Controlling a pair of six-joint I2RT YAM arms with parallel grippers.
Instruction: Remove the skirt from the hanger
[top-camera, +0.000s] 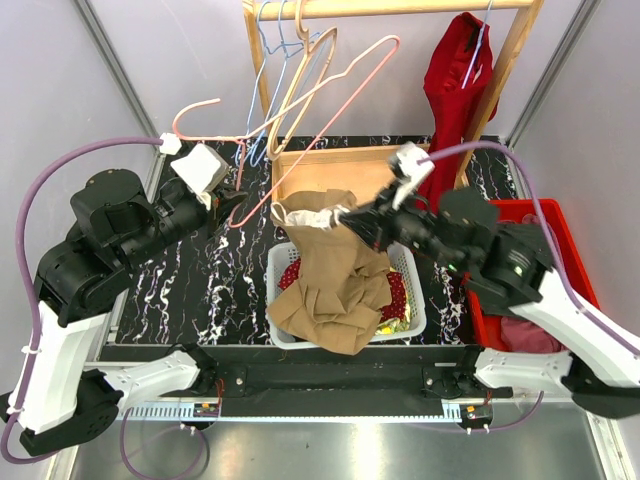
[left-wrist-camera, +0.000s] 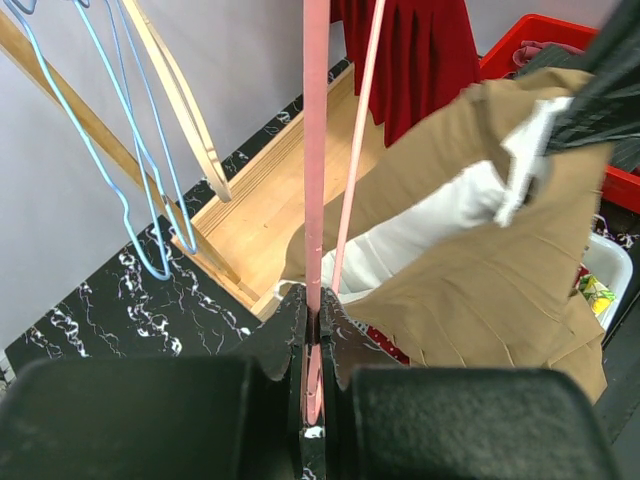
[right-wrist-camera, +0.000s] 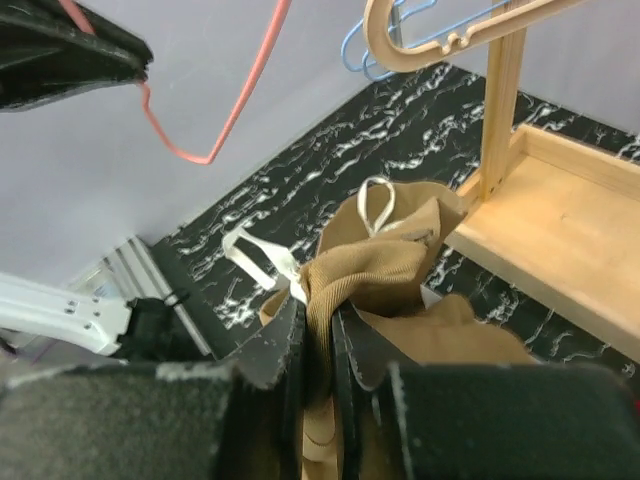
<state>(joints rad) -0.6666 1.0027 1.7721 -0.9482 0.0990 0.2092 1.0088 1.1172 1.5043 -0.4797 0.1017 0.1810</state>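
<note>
Left hand (left-wrist-camera: 313, 310) is clamped on a shoulder wire of the pink hanger (left-wrist-camera: 316, 150), fingers pressed together with only the wire between them. Right hand (right-wrist-camera: 318, 315) is pinched shut on the bunched waistband of the tan skirt (top-camera: 335, 280), with a white loop sticking up beside its fingers. The skirt hangs from that hand over the middle of the counter (top-camera: 190, 290). Its lower part is piled in the white basket (top-camera: 410, 285) at the counter's near edge, on top of red patterned cloth. White lining shows inside the waist opening. The hanger is held up, tilted, left of the waistband; in the right wrist view it looks apart from the skirt. A red bin (top-camera: 560, 215) with clothes sits at the counter's right edge. The wooden rack (top-camera: 330, 165) stands at the far edge, just behind the skirt, with blue and wooden hangers (top-camera: 290, 70) on its rail. A red garment (top-camera: 455, 80) hangs at the far right.
</note>
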